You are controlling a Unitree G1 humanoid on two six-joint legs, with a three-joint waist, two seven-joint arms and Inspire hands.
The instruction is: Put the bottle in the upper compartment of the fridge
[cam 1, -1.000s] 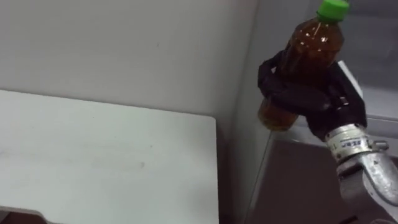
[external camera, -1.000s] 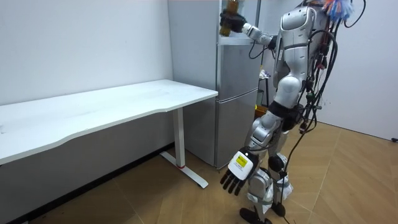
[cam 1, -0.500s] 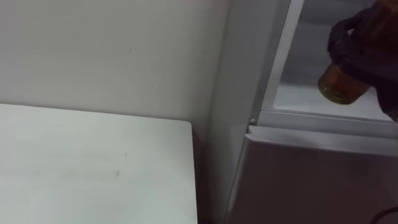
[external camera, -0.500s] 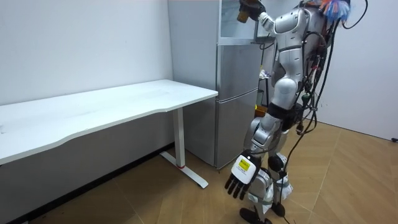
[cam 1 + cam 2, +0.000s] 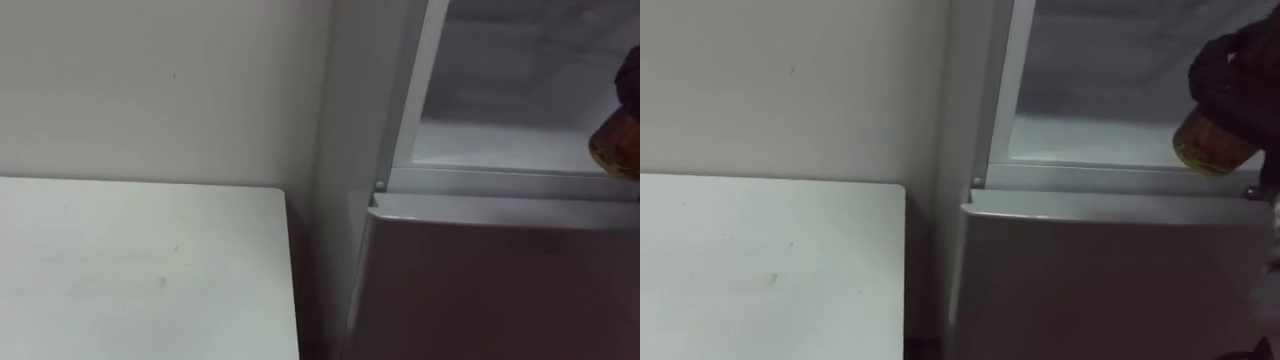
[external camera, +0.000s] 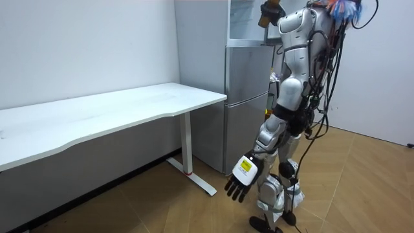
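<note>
At fridge opening: right hand (image 5: 1232, 68) curled round bottle (image 5: 1212, 146), over sill (image 5: 1110, 178) of upper fridge (image 5: 1090, 135).
Left hand (image 6: 240, 181): low, fingers relaxed.
Risk: clipping sill with bottle base, tipping it.

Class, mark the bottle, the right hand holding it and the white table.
bottle (image 5: 1210, 150): right eye view, amber lower end.
right hand (image 5: 1232, 62): right eye view, dark fingers round the bottle.
white table (image 5: 760, 270): right eye view, bare top.

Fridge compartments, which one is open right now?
The upper compartment: its white inside shows, while the lower compartment has its grey door shut.
</note>
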